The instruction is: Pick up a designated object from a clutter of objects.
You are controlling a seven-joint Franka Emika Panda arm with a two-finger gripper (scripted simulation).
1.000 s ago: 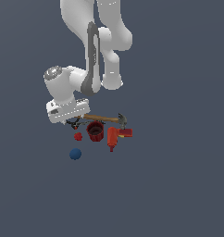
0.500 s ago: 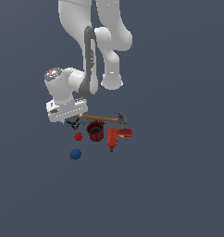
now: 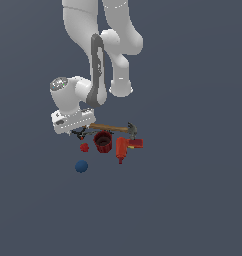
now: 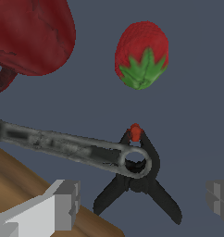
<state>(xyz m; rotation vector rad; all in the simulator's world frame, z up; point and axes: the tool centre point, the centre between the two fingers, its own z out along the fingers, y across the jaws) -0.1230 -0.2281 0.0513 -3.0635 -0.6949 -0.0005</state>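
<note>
A: Gripper (image 4: 141, 203) first — how does it stand?

B: Spread apart, nothing between the fingers. In the wrist view one light grey finger (image 4: 63, 203) shows on one side and the other at the far edge, with the black clamp (image 4: 141, 173) lying in the gap between them, untouched.

A: And that clamp is the designated thing?

B: Yes — a small black spring clamp with a red tip, its two legs splayed. A grey wrench (image 4: 77, 150) lies across it, its ring end over the clamp's middle. In the exterior view most of the clamp shows just below the gripper.

A: Neighbours?

B: The hammer (image 3: 113, 128) with its wooden handle runs just beside it. The strawberry (image 4: 141, 54) sits near the clamp's tip, apart from it. The dark red cup (image 3: 102, 141), red drill (image 3: 124, 148) and blue ball (image 3: 81, 166) lie on the bench (image 3: 193, 200).
</note>
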